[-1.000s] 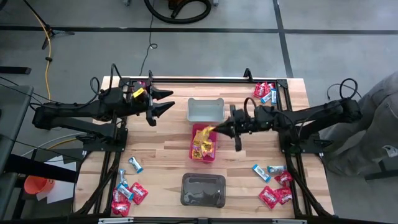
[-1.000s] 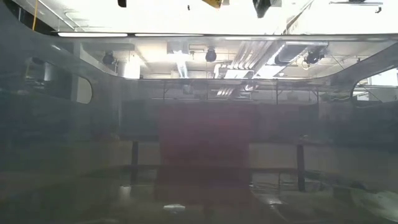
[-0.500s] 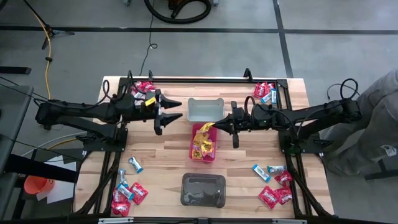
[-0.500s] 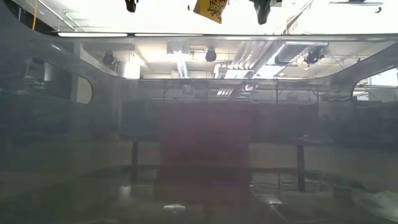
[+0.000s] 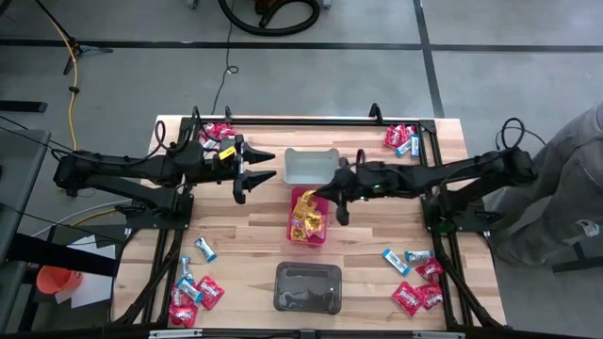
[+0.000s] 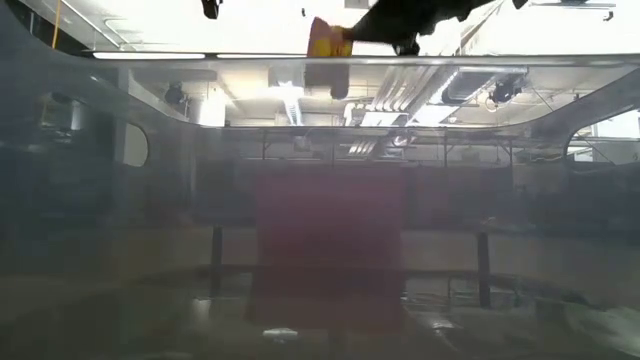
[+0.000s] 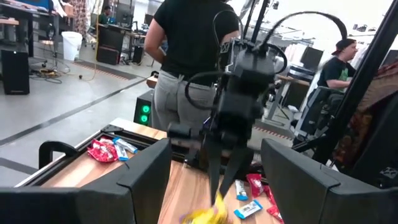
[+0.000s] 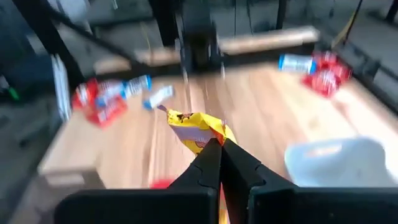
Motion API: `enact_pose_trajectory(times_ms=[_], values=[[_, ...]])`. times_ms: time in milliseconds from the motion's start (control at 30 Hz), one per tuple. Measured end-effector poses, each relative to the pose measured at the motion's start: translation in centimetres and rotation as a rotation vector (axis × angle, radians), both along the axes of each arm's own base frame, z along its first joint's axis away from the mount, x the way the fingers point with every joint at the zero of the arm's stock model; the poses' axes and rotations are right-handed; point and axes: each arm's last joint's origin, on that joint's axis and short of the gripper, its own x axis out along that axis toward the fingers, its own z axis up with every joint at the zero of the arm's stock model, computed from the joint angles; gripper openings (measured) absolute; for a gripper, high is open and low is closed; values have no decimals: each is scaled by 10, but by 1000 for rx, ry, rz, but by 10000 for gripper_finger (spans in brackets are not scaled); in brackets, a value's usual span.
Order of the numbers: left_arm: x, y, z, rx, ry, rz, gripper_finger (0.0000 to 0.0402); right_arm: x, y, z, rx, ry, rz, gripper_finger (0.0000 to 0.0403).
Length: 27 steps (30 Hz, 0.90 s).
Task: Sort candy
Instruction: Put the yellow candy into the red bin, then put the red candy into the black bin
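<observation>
- At the centre of the high view, the right gripper (image 5: 332,193) was clamped on a yellow candy packet (image 5: 308,201), which hung from its fingertips over the upper end of the pink bin (image 5: 322,233), likely so a release would drop it among the yellow packets already there.
- Left of it, the left gripper (image 5: 254,175) waited with fingers spread and nothing between them, well apart from the packet; red and blue-and-white candy (image 5: 194,289) lay in the corner piles, with a grey bin (image 5: 311,166) above the pink one and a dark bin (image 5: 307,287) below.
- Along the top edge of the low view, the same yellow packet (image 6: 328,40) hung just left of the dark right gripper (image 6: 352,34).
- Low in the left wrist view, the packet (image 7: 204,216) dangled under the far right gripper (image 7: 220,185).
- Centre of the right wrist view, closed fingers (image 8: 211,163) pinched the packet (image 8: 196,130) by its lower edge.
</observation>
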Motion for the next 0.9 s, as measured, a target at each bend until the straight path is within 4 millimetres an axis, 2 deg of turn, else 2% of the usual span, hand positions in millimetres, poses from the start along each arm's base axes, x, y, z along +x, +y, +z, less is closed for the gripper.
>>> enact_pose_trajectory(times_ms=[167, 300, 367, 467, 667, 800, 900], values=[[0, 0, 0, 0, 0, 0, 236, 12, 2, -11, 6, 191, 18, 0], [0, 0, 0, 0, 1, 0, 236, 21, 2, -15, 24, 263, 26, 4], [0, 0, -1, 0, 4, 0, 236, 25, -1, -15, 59, 267, 6, 19], [0, 0, 0, 0, 4, 0, 236, 27, -5, -17, 89, 277, -5, 62], [0, 0, -1, 0, 5, 0, 236, 27, -11, -16, 91, 280, -21, 184], [0, 0, -1, -45, -2, 3, 236, 23, -19, 8, 103, 227, -44, 240], [0, 1, -2, -117, 4, 44, 236, 15, -27, 31, 105, 179, -81, 254]])
